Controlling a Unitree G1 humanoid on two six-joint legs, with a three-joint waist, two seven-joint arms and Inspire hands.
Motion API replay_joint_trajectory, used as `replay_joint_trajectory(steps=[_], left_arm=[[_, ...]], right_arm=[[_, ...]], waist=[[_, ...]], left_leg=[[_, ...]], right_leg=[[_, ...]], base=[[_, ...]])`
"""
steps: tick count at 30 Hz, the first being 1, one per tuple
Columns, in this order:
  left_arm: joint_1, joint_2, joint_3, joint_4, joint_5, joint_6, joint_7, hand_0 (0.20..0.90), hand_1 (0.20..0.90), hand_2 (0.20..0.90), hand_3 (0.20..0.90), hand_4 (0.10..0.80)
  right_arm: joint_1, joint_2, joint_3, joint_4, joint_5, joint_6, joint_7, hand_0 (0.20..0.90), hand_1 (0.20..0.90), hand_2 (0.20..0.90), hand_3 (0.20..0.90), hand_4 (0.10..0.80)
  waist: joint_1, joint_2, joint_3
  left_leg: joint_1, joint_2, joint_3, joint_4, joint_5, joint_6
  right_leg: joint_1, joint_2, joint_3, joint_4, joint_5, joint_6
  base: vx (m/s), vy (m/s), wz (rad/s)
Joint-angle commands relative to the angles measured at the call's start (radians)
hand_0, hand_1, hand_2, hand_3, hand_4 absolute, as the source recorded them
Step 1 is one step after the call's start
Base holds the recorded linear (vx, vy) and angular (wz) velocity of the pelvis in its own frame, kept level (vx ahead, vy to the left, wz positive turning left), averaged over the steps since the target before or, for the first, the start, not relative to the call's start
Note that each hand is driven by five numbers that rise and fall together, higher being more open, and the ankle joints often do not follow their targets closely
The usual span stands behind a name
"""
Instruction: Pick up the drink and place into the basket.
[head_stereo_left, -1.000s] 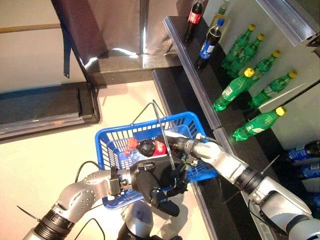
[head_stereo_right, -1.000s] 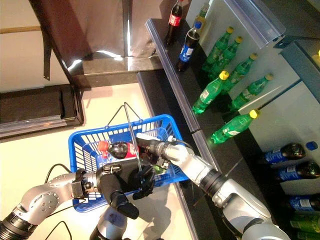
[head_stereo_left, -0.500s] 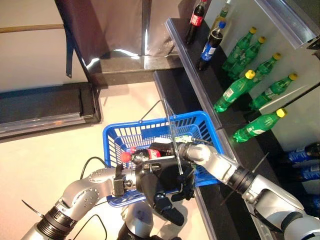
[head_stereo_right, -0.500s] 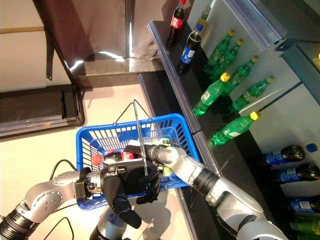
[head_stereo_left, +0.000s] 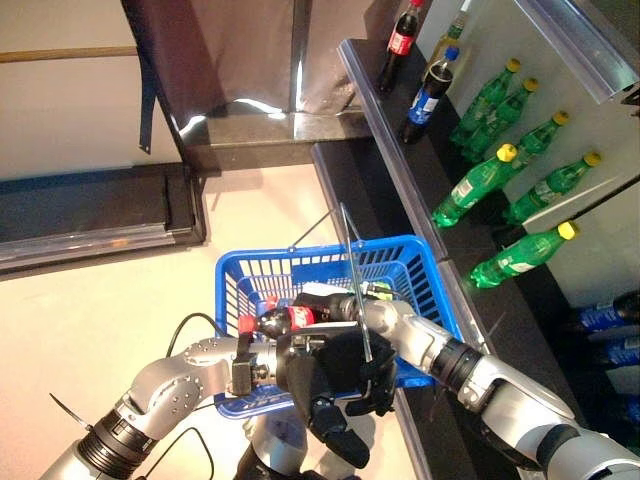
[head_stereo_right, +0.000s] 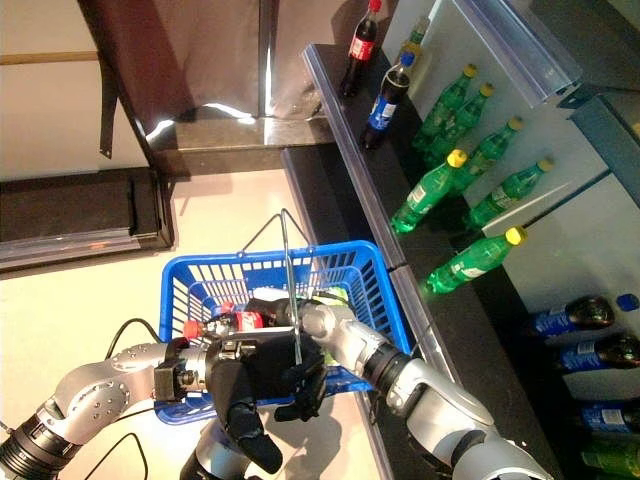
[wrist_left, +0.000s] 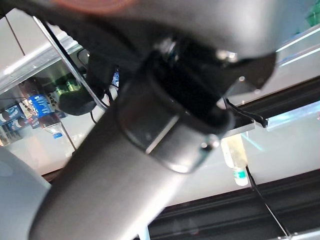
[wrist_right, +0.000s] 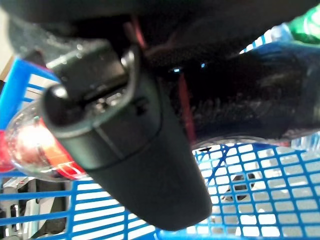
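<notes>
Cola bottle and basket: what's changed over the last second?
The right hand has lowered the cola bottle further down inside the blue basket, still curled round it; it is not released. The camera also shifted. The left hand still holds the basket's wire handle, and the shelf bottles are unchanged.

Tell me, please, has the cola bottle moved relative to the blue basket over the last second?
Yes. The cola bottle has sunk towards the blue basket's floor, right hand gripping it.
</notes>
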Motion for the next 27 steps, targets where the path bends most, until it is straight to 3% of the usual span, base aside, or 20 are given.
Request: replay_joint_trajectory(steps=[1,7,8,9,10,27], left_arm=[[-0.230,-0.294,-0.056,-0.351,-0.210,-0.240,-0.298,0.300,0.300,0.300,0.200,0.100],[-0.241,-0.310,-0.068,-0.354,-0.199,-0.235,-0.295,0.300,0.300,0.300,0.200,0.100],[-0.244,-0.313,-0.070,-0.353,-0.197,-0.237,-0.293,0.300,0.300,0.300,0.200,0.100],[-0.246,-0.316,-0.071,-0.352,-0.194,-0.238,-0.289,0.300,0.300,0.300,0.200,0.100],[-0.246,-0.319,-0.072,-0.352,-0.191,-0.237,-0.289,0.300,0.300,0.300,0.200,0.100],[-0.256,-0.336,-0.072,-0.348,-0.177,-0.226,-0.276,0.300,0.300,0.300,0.200,0.100]], right_arm=[[-0.040,0.082,0.061,0.075,-0.064,-0.074,-0.092,0.300,0.300,0.300,0.200,0.100],[-0.035,0.123,0.046,0.136,-0.125,-0.045,-0.141,0.309,0.309,0.309,0.211,0.111],[-0.033,0.128,0.042,0.146,-0.133,-0.037,-0.152,0.592,0.592,0.592,0.540,0.440],[-0.032,0.135,0.037,0.155,-0.141,-0.036,-0.156,0.832,0.832,0.832,0.820,0.720],[-0.030,0.138,0.035,0.161,-0.147,-0.036,-0.159,0.900,0.900,0.900,0.900,0.800],[-0.024,0.152,0.020,0.197,-0.156,-0.009,-0.175,0.900,0.900,0.900,0.900,0.800]], waist=[[0.014,0.022,-0.347],[0.017,0.020,-0.350],[0.016,0.021,-0.350],[0.015,0.022,-0.350],[0.015,0.022,-0.350],[0.009,0.020,-0.354]], left_leg=[[0.057,-0.017,-0.055,-0.068,-0.032,0.036],[0.054,-0.021,-0.061,-0.069,-0.031,0.038],[0.053,-0.021,-0.061,-0.069,-0.031,0.039],[0.053,-0.020,-0.060,-0.069,-0.031,0.039],[0.053,-0.020,-0.060,-0.069,-0.032,0.039],[0.048,-0.018,-0.051,-0.069,-0.032,0.039]], right_leg=[[-0.025,0.062,0.005,0.083,-0.012,-0.075],[-0.026,0.065,0.010,0.078,-0.011,-0.074],[-0.027,0.065,0.010,0.078,-0.011,-0.074],[-0.028,0.064,0.011,0.079,-0.010,-0.074],[-0.029,0.064,0.012,0.078,-0.011,-0.073],[-0.031,0.065,0.018,0.070,-0.006,-0.072]], base=[[0.000,0.000,0.00],[0.000,0.000,0.00],[0.000,0.000,0.00],[0.000,0.000,0.00],[0.000,0.000,0.00],[0.000,0.000,0.00]])
